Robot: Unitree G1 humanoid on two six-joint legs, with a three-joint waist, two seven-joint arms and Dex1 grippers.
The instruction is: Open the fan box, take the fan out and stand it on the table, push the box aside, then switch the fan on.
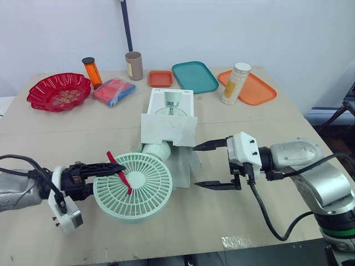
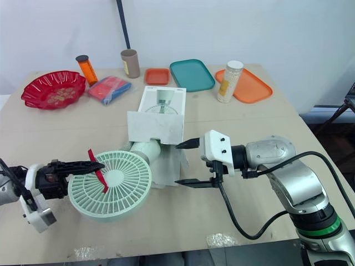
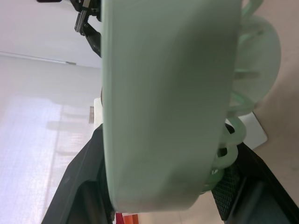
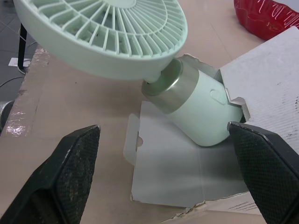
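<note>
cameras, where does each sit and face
Left eye view: head, facing down over left hand and right hand onto the beige table.
Right eye view: same, beside it.
Left wrist view: along the left hand gripping the pale green round plastic fan.
Right wrist view: along the open right hand towards the white cardboard box.
All share the fan.

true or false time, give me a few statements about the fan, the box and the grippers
1. The left gripper grips the fan by its round head. True.
2. The right gripper is clamped on the box. False: it is open and empty, beside the box's open flap.
3. The fan stands upright. False: it is tilted, its base at the box mouth.
4. The box's near end is open. True.
</note>
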